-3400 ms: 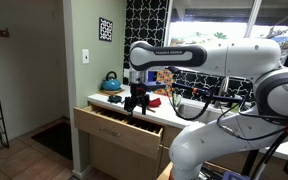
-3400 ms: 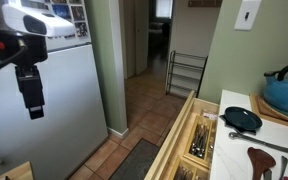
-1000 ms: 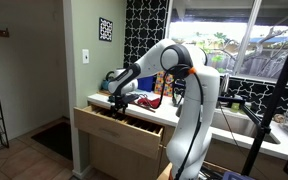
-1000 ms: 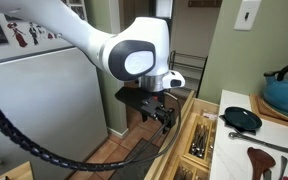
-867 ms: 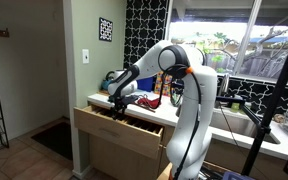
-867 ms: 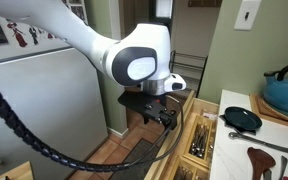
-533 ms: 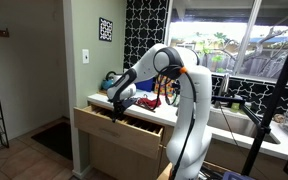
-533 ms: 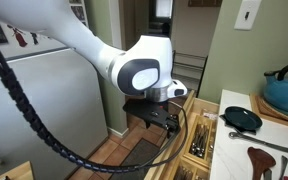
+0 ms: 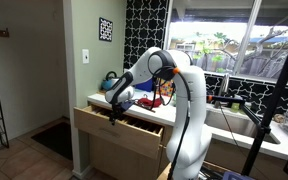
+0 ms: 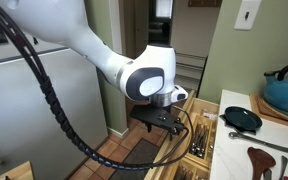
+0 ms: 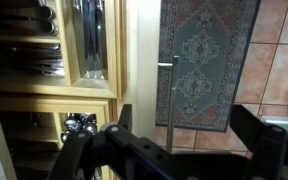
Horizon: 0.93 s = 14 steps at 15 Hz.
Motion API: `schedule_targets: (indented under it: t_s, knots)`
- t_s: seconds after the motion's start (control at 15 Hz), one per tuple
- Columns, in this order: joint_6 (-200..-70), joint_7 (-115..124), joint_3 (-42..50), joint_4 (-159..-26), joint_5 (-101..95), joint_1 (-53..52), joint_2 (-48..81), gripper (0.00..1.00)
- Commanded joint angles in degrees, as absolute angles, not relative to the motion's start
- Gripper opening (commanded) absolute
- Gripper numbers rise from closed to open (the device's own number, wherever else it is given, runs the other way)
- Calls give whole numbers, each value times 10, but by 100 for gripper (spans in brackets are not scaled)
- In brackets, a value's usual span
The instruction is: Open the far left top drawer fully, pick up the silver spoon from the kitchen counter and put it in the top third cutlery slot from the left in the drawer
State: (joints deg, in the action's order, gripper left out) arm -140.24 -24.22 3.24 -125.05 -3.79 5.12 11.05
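Hovering just above the front edge of the pulled-out drawer (image 9: 119,127), the gripper (image 10: 171,121) has its fingers spread wide; cutlery (image 11: 89,40) fills the narrow compartments; the drawer sits under the white counter (image 10: 231,150).

Your drawer (image 9: 119,126) is pale wood, smooth and matt; the cutlery (image 11: 89,35) in it is shiny metal. Your arm (image 10: 94,45) wears glossy white plastic, and your gripper (image 11: 169,150) looks matt black. Below you lie a woven cloth rug (image 11: 209,60) and matt floor tiles (image 11: 280,50). The kettle (image 10: 286,95) is glossy teal.
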Motion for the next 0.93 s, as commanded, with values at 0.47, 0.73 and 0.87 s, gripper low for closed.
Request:
schedule_targets:
  t_s: [0.47,0.73,0.87]
  knots:
    - [-1390,-294,4,-1210,-19,63,163,100]
    - [-1372,-330,-19,-1199,18,70,164,100]
    - [-1362,-343,-25,-1194,31,69,164,100]
